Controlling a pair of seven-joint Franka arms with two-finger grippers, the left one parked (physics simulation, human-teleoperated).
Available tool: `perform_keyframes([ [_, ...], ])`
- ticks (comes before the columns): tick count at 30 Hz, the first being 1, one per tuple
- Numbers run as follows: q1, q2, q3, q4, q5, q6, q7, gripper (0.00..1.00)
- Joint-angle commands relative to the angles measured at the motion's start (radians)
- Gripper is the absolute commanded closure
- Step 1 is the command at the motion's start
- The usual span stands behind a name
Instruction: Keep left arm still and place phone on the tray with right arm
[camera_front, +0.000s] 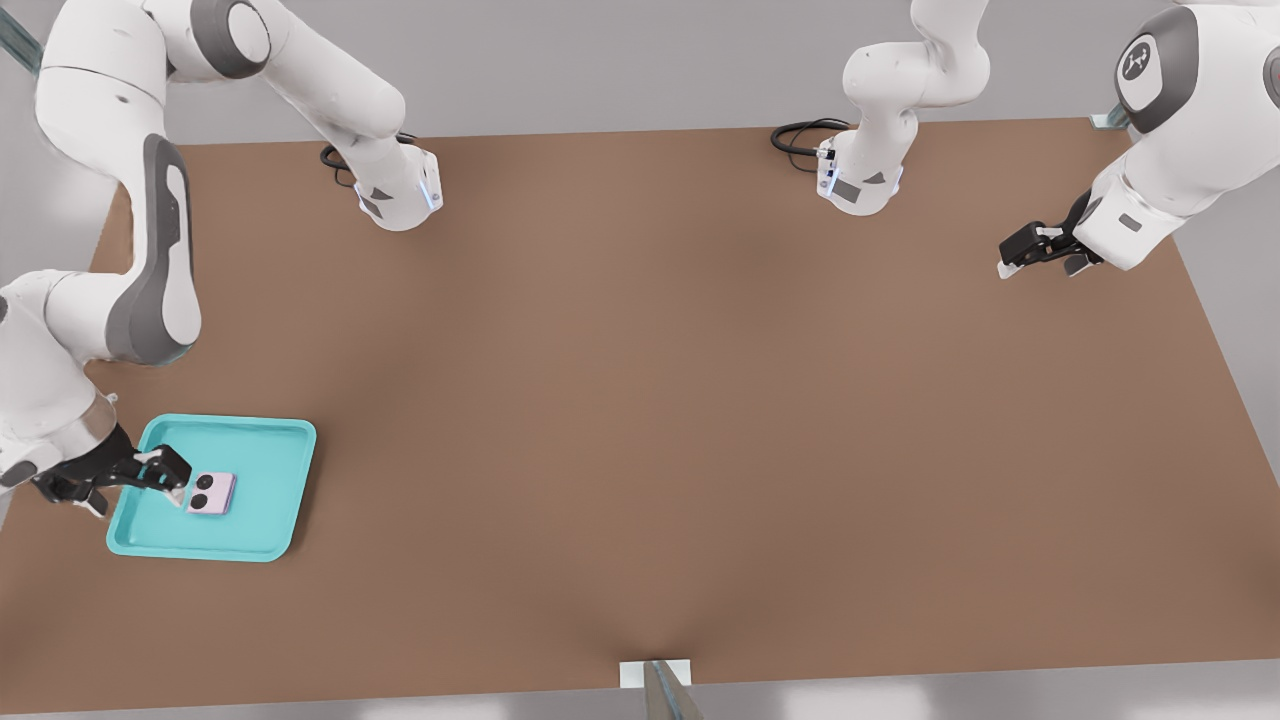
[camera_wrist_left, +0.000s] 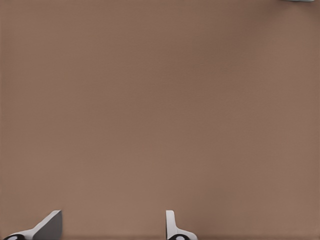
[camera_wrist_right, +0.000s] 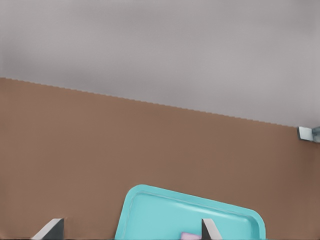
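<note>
A: Front view, where's the phone (camera_front: 211, 493)?

B: Lying flat inside the tray (camera_front: 262, 437), lenses up, near the tray's middle. Gripper (camera_front: 168, 477) is low over the tray, right beside the phone, at the edge facing the arm. Fingers spread, fingertips at the phone's edge; can't tell if touching.

A: Right wrist view?

B: Tray (camera_wrist_right: 165, 210) close below, pink sliver of phone (camera_wrist_right: 189, 235) between two spread fingertips (camera_wrist_right: 210, 230).

A: Step?

B: Looks like release, placing abt done. Next: lift straight up, w/o nudging the phone.
</note>
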Motion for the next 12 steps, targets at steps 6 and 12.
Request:
perform_keyframes([
  [6, 0.341, -0.226, -0.322, -0.073, 0.129, -0.478, 0.097, 0.0],
  [12, 0.341, -0.253, -0.321, -0.115, 0.14, -0.477, 0.137, 0.0],
])
